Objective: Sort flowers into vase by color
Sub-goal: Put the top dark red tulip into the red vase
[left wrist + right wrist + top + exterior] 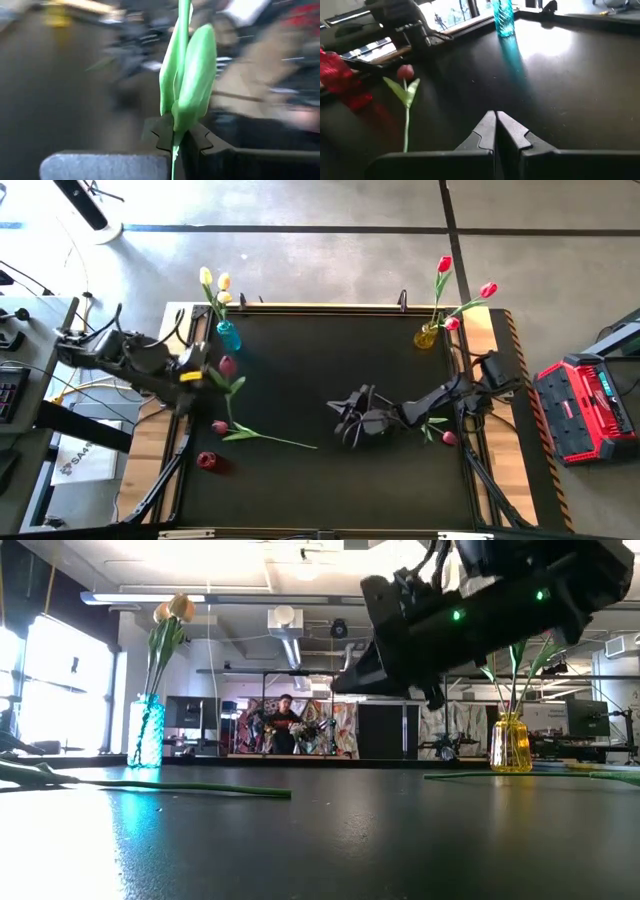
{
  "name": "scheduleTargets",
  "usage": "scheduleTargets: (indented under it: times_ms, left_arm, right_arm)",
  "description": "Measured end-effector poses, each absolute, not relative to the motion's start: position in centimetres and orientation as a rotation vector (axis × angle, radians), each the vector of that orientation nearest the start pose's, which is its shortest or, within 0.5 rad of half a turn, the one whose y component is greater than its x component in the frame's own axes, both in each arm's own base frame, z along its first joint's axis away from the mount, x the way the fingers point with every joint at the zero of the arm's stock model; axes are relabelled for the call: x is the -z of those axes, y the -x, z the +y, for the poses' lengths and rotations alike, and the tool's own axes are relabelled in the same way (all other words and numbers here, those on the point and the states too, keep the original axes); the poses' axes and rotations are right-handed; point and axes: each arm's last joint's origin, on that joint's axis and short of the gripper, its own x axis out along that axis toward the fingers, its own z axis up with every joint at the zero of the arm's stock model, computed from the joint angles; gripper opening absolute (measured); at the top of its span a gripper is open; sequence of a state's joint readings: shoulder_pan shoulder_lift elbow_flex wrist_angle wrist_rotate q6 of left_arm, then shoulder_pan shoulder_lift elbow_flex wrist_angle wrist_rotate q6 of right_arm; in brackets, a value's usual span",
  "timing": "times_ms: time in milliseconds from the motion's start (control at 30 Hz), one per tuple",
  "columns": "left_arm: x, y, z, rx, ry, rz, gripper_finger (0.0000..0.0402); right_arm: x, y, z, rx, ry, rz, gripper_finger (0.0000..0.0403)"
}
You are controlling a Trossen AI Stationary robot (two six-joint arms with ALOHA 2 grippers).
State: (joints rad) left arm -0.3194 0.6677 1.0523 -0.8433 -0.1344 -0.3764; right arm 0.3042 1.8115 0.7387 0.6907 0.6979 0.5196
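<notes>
— Looking down from above, we see the left hand (pixel 212 376) clamped on the thin green stem of a dark pink artificial tulip (pixel 227 365), just in front of the tall blue glass vase (pixel 229 336) at the far left of the black bench (pixel 330 480). In the left wrist view the stem and its leaves (pixel 189 75) stand upright between the closed fingers.

— And the right hand (pixel 348 420)? We find it well to the right of that blue vase, over the middle of the bench, fingers (pixel 485 131) pressed together and holding nothing.

— Agreed. The blue vase holds cream-yellow tulips (pixel 214 280); the small yellow glass vase (pixel 427 336), far across from it on the right, holds red tulips (pixel 462 285).

— Nearer us than the blue vase, another pink tulip (pixel 250 433) lies flat on the bench, with a red glass vase near the bench's left edge, just nearer us than it.
</notes>
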Motion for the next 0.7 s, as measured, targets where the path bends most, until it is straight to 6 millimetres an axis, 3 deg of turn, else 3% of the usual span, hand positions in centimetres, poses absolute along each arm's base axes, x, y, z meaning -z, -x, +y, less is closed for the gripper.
scheduleTargets:
  times_ms: [200,533,700]
  left_arm:
    - [-38.7,-8.9,-5.2,0.397,0.299,0.367,0.0]
    - [-38.3,-8.0,-8.3,0.547,0.178,0.392,0.0]
    - [-38.4,-7.3,-8.9,0.565,0.117,0.367,0.0]
  right_arm:
    - [-13.2,-32.7,8.4,0.463,-0.364,0.242,0.0]
    - [-12.9,-32.0,9.9,0.448,-0.385,0.265,0.0]
    - [-12.9,-31.6,10.7,0.489,-0.387,0.24,0.0]
